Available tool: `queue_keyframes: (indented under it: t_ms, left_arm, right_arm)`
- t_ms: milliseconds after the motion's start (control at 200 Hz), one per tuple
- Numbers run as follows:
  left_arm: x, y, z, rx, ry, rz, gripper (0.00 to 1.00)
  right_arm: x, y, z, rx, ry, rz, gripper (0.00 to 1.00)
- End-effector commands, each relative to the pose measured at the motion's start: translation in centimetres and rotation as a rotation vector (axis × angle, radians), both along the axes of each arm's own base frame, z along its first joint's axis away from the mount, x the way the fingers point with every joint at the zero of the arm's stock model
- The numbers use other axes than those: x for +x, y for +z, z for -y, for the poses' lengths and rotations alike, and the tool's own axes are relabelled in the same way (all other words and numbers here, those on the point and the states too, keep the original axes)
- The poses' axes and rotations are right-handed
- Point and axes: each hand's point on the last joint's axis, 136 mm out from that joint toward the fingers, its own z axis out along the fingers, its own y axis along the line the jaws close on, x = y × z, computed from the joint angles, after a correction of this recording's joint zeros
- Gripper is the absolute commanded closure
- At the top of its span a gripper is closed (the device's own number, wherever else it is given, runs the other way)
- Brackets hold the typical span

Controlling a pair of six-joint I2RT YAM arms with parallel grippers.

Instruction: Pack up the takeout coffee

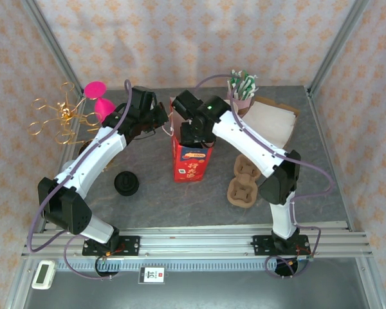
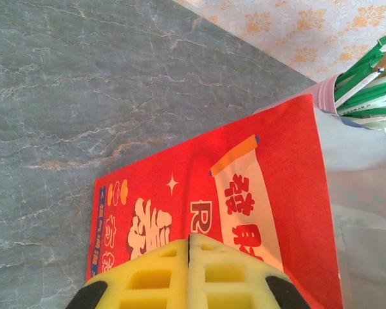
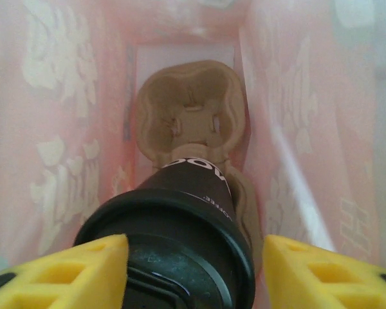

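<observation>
A tall red paper bag [image 1: 192, 161] printed with white characters stands at mid-table; its side [image 2: 244, 212] lies below my left wrist. Inside it, a black lidded coffee cup [image 3: 180, 225] sits in a tan pulp cup carrier [image 3: 190, 116] on the bag's floor. My right gripper [image 3: 194, 248] reaches down into the bag with its jaws open on either side of the cup's lid. The left pad is against the lid and the right pad stands clear of it. My left gripper [image 2: 188, 248] is shut at the bag's upper left rim [image 1: 164, 122]; what it pinches, if anything, is hidden.
One more pulp carrier lies right of the bag. A black lid [image 1: 126, 184] sits at front left. A cup of green-wrapped sticks [image 1: 242, 87] and a flat brown bag [image 1: 267, 122] are at back right, a pink object [image 1: 98, 96] and gold wire rack [image 1: 58, 116] at back left.
</observation>
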Motion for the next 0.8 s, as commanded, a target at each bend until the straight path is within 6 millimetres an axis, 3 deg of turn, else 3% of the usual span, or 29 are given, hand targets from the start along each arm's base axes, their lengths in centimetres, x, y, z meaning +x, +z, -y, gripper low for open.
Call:
queue_keyframes:
  t_ms: [0,310,796]
  left_arm:
    - [-0.5,-0.5,-0.1,0.038,-0.011,-0.019,1.00]
    - [-0.6,-0.2,0.1,0.034,-0.016,-0.011,1.00]
    - [-0.6,-0.3,0.4,0.028,-0.021,-0.014,1.00]
  right_arm:
    - [-0.3,0.4,0.2,0.008,-0.002,0.019,0.50]
    - [1.0,-1.6,-0.3,-0.017,0.002,0.035,0.60]
    - [2.7,-2.4,-0.1,-0.023,-0.021,0.058,0.61]
